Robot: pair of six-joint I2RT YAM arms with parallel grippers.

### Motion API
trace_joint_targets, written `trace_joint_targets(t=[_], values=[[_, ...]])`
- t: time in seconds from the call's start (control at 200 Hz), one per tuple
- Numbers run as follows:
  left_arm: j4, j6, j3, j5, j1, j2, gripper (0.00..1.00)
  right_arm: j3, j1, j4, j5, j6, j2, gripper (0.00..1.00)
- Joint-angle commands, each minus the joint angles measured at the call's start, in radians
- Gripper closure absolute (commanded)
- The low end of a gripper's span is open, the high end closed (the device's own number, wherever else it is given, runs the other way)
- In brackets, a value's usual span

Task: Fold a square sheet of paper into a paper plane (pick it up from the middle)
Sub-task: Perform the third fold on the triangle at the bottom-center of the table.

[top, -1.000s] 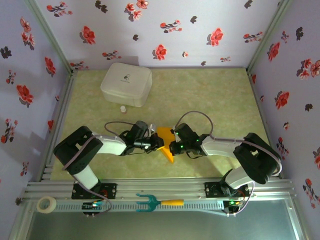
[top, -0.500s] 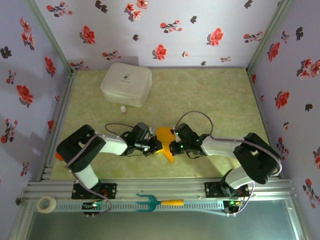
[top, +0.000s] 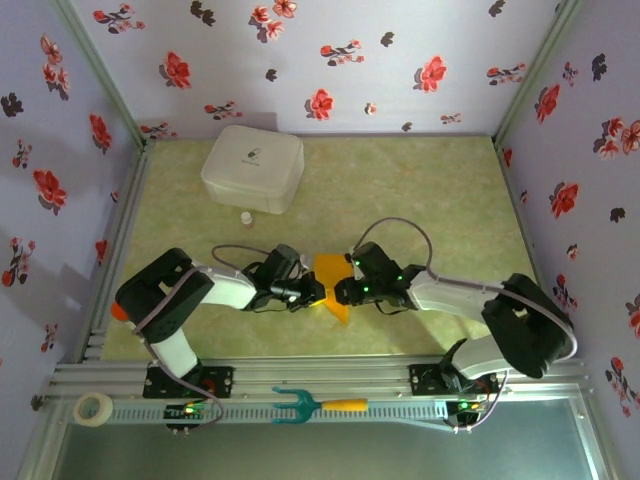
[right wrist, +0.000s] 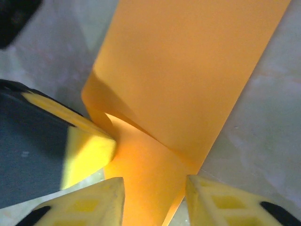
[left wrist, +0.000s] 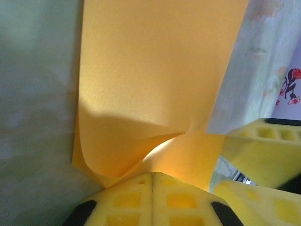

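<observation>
1. Arms: we find the right tool (top: 340,292) has risen slightly, close to the left tool (top: 316,291), mid-worktop (top: 430,200).
2. Between them lies the paper plane (top: 328,270), half-formed. The left tool is clenched on its raised edge; the right tool is released, astride it. We judge creasing unfinished.
3. The white box (top: 253,167) and small bottle (top: 246,217) stand close together, obstructing nothing.

A robot test booth in a lab, not a home: a left arm (top: 225,290) and a right arm (top: 450,297) are bolted to aluminium rails (top: 330,372) at the near edge of a mottled green surface (top: 430,190). Metal posts (top: 100,75) frame flower-papered walls (top: 330,60) that close it in on three sides, and a tape roll (top: 94,407) lies on the rails
</observation>
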Motion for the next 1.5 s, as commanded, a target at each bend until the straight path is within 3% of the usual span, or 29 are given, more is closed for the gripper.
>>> trace_joint_targets(t=[0.0, 0.145, 0.265, 0.365, 0.81, 1.5], values=[[-0.064, 0.029, 0.006, -0.018, -0.005, 0.034, 1.0, 0.027, -0.024, -0.071, 0.017, 0.054, -0.092, 0.54], [-0.063, 0.03, 0.004, -0.017, -0.005, 0.032, 1.0, 0.01, -0.033, -0.001, -0.169, 0.136, -0.115, 0.61], [-0.061, 0.029, 0.003, -0.018, -0.005, 0.033, 1.0, -0.011, -0.022, 0.105, -0.322, 0.224, -0.053, 0.86], [-0.058, 0.027, 0.001, -0.02, -0.005, 0.033, 1.0, -0.005, 0.0, 0.101, -0.327, 0.223, -0.012, 0.94], [-0.063, 0.03, 0.009, -0.018, -0.005, 0.035, 1.0, 0.078, 0.068, 0.023, -0.263, 0.187, 0.146, 0.97], [-0.068, 0.03, 0.009, -0.017, -0.005, 0.033, 1.0, -0.023, 0.058, 0.066, -0.25, 0.208, 0.15, 0.95]])
